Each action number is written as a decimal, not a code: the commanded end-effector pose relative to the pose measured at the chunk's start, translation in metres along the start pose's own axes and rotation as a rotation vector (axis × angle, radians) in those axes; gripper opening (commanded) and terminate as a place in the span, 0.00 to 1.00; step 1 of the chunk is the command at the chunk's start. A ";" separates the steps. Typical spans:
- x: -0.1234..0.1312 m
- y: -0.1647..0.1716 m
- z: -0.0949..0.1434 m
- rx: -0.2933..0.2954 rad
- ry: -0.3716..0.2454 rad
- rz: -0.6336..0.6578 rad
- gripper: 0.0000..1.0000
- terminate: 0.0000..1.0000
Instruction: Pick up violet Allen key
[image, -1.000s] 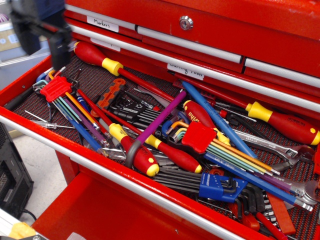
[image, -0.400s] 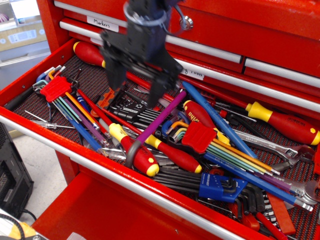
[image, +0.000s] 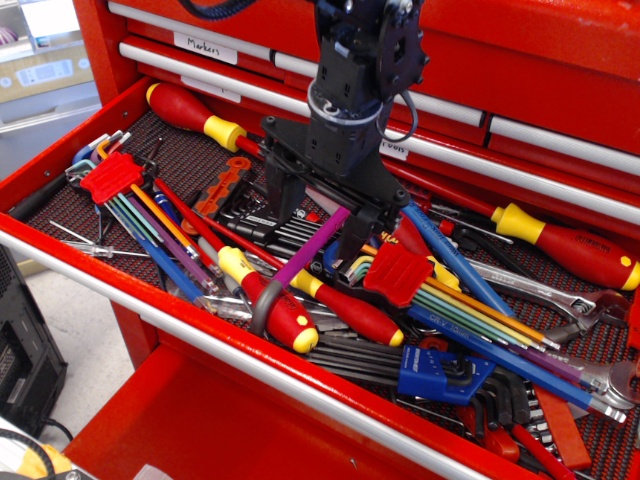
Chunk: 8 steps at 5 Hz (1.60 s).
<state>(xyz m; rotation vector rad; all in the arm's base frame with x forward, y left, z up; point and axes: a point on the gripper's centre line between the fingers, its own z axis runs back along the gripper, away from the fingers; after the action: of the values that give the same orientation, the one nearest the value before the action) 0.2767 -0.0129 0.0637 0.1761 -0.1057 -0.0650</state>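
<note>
The violet Allen key (image: 306, 250) lies slanted across the open red tool drawer (image: 120, 280), its violet shaft running up to the right and its grey curved end (image: 262, 305) near the front rail. My black gripper (image: 315, 232) hangs over the key's upper shaft. Its jaws are open, one finger (image: 281, 200) left of the shaft and one finger (image: 352, 243) right of it, straddling the key. The upper tip of the key is hidden behind the gripper.
The drawer is crowded: red-and-yellow screwdrivers (image: 290, 310), a long blue key (image: 455, 260), two rainbow key sets in red holders (image: 112, 178) (image: 400, 275), a blue-holder key set (image: 440, 375), a wrench (image: 560, 300). Closed red drawers (image: 520, 60) stand behind.
The gripper has come in from the upper left, moved right and down, and now sits low with its fingers on either side of the violet key. The key has not moved.
</note>
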 end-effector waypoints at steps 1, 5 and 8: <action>0.014 0.013 -0.023 -0.009 -0.020 -0.011 1.00 0.00; 0.003 0.023 -0.050 -0.061 0.051 0.015 0.00 0.00; -0.008 0.036 -0.024 -0.017 0.089 0.030 0.00 0.00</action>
<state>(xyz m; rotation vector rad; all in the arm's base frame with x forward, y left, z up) 0.2736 0.0274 0.0380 0.1703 0.0263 -0.0436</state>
